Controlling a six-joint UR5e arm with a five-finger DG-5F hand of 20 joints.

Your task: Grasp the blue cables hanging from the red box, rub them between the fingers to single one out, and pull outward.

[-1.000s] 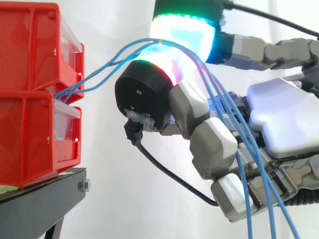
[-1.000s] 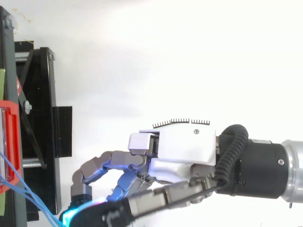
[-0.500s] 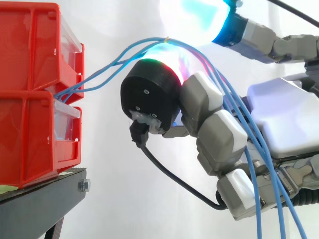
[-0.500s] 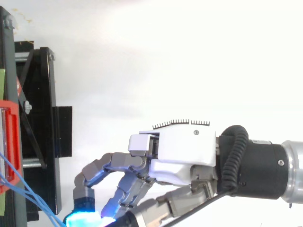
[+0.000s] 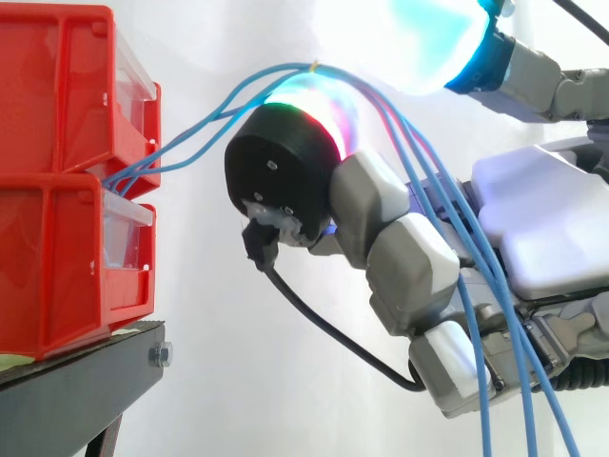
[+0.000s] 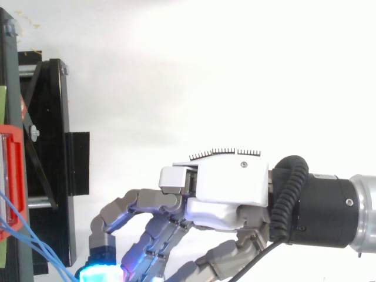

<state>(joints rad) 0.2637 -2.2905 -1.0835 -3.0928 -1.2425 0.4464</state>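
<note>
The glow at the front of the hand (image 5: 542, 228) washes out the very spot I care about, so where the cables (image 5: 295, 67) cross it I cannot tell whether the hand is clamped on them or merely carrying them. In the side view its top runs past the upper edge, and the bins (image 5: 57, 114) are cut by the left edge. From above, the front of the hand (image 6: 229, 182) drops below the bottom edge, and so do the cables. I can follow the cables in the side view. They leave the bins where the upper one sits on the lower, rise in an arch over the front of the hand, then fall across its near side and off the bottom edge. The hand reaches in from the right, level with the bins and apart from them. Its white cover faces the side camera, its back plate faces the top one, and the arm (image 6: 329, 202) trails off to the right. The two red bins are stacked on a black stand (image 5: 76, 381), and a white curtain (image 5: 238, 381) hangs behind everything.
</note>
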